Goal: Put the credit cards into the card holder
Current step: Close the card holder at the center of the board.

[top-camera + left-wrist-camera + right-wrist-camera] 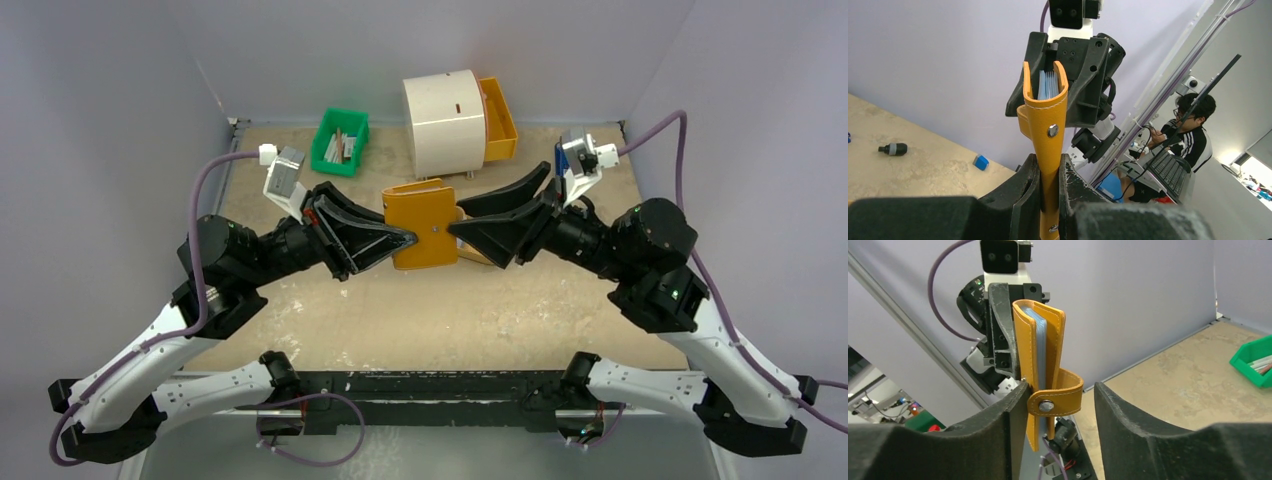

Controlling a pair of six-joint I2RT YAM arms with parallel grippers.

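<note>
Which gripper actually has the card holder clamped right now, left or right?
The left gripper: its fingers pinch the edge of the orange card holder. The right gripper has its jaws apart around the snap strap, with a clear gap on one side.

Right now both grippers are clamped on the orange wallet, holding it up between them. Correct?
Not quite. Only the left gripper is clamped on the wallet. The right gripper sits around the wallet's other end with its jaws open and a visible gap on one side, as the right wrist view shows. The wallet is held up between them.
</note>
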